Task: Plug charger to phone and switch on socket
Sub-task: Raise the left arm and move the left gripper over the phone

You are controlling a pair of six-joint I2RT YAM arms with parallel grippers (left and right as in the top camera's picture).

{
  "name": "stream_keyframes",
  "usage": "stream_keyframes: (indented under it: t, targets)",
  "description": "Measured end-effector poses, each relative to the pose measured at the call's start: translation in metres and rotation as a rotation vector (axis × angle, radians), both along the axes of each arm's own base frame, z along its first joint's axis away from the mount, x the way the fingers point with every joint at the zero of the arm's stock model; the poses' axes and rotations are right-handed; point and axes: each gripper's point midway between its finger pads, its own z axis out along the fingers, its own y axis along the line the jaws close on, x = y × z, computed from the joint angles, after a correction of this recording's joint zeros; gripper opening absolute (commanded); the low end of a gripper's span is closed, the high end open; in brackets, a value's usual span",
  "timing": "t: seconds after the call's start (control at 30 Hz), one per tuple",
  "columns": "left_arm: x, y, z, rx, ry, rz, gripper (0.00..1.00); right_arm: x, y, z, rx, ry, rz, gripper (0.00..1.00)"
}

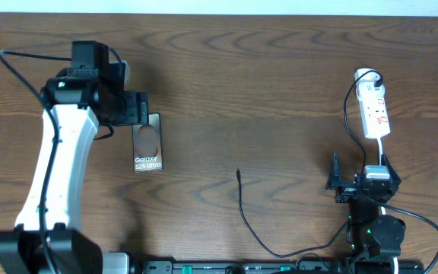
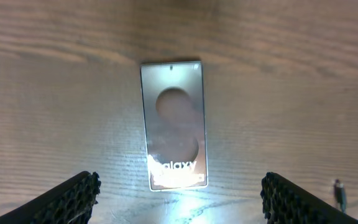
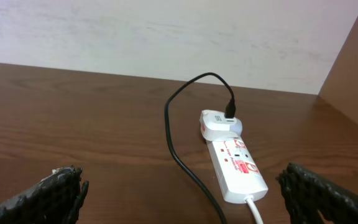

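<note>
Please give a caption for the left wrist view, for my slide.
Open left end effector framing the phone, flat on the table, charger tip at right.

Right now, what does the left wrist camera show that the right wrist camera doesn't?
Left wrist only: the phone and the charger's loose tip at the lower right. Right wrist only: the white socket, the charger's cable running to a plug at its far end, and a pale wall. Both: the wooden table, and an open claw at the bottom corners, the left claw in one and the right claw in the other.
</note>
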Motion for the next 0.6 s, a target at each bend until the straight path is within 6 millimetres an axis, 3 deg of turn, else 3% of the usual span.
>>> stream_keyframes:
  t: [0.57, 0.6]
  targets:
    - [0.004, 0.001, -0.067, 0.001, 0.203, 0.014, 0.86, 0.0, 0.0, 0.0, 0.0, 0.0, 0.0, 0.99]
    - [0.004, 0.001, -0.071, 0.0, 0.214, 0.014, 0.72, 0.0, 0.0, 0.0, 0.0, 0.0, 0.0, 0.99]
